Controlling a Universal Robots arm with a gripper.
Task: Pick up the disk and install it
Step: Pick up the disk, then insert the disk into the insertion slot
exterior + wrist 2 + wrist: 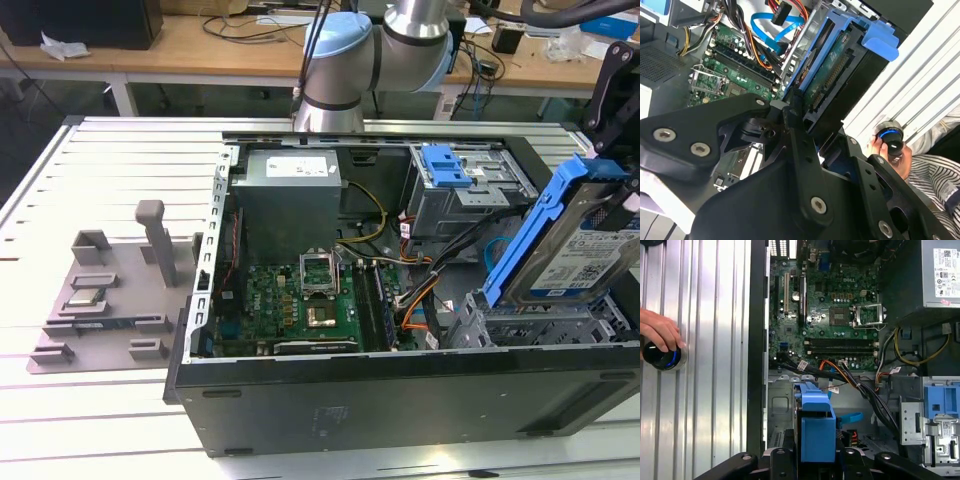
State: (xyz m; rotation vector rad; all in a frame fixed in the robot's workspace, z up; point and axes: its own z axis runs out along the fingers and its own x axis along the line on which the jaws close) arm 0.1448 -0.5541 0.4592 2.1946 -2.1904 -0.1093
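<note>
Black steel nearest: near wall of the open computer case (400, 400), flat on the slotted bench (100, 420). Just behind that wall, at the case's corner on the exterior view's right, the silver drive cage (540, 325).

Tilted steeply over that cage, the disk (575, 250): label side towards the near wall, blue rail along its raised edge, lower end at or just inside the cage mouth, upper end high in the air. Not lying flat, not seated.

Clamped on the disk's upper end, the end effector (817, 459): black fingers closed against the blue rails on either side, no gap to be seen between fingers and rail in the first wrist view.

Pick-up judged done, with the disk off any surface and carried by the arm. Install judged unfinished: disk to be levelled and pushed home into the cage.

Further in, the green motherboard (300, 300), then the grey power supply (290, 195). Off towards the bench's edge on the exterior view's left, a grey fixture (110, 300). Beyond the case, the arm (340, 70). Beside the case on the bench, a hand (657, 330) resting on a dark knob (662, 356).
</note>
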